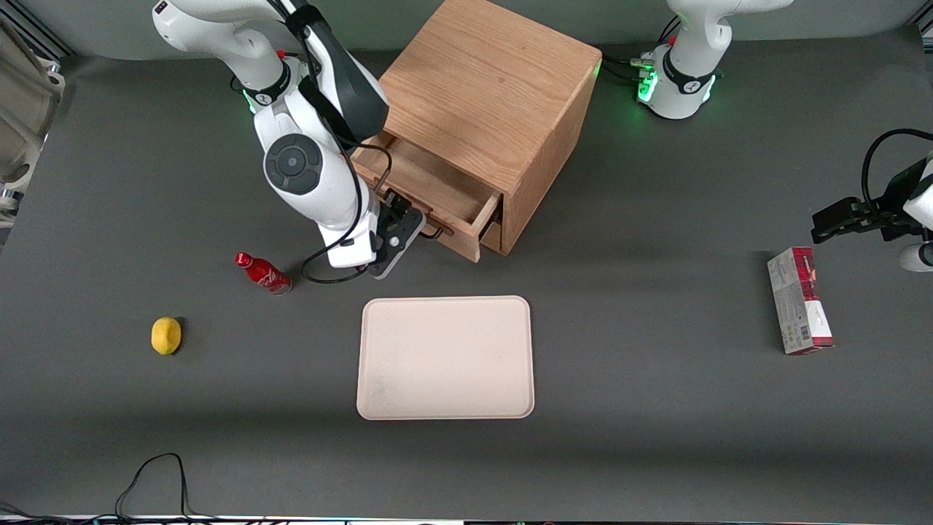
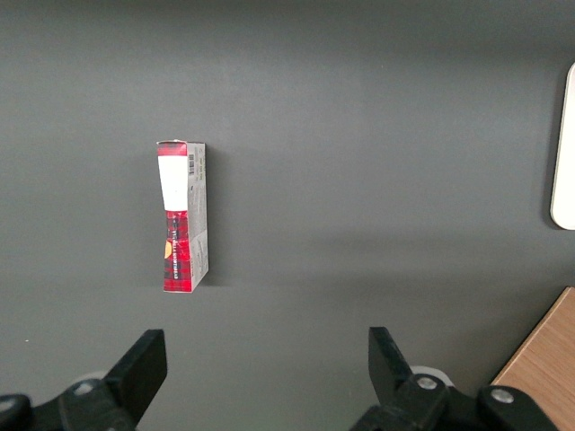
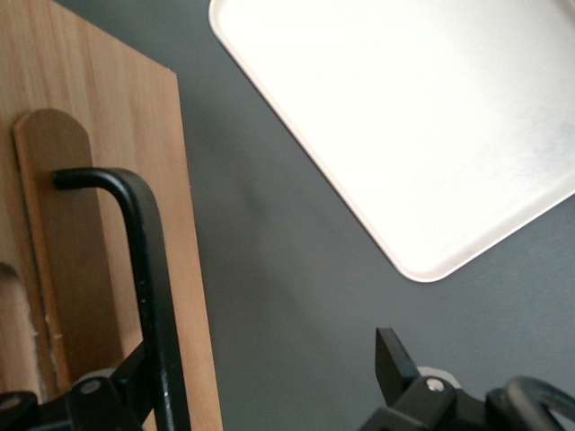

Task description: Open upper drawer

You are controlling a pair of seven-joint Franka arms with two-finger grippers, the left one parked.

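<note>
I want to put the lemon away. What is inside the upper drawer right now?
The upper drawer is pulled out, and the part showing is bare wood. The rest is hidden under the cabinet top and the arm. The gripper is at the handle, fingers open.

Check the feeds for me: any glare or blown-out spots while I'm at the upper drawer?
Right wrist view: the tray is washed out to near white, while the black handle by the hand reads clearly. Front view: even light, soft shadows, upper drawer pulled out. Left wrist view: no glare.
</note>
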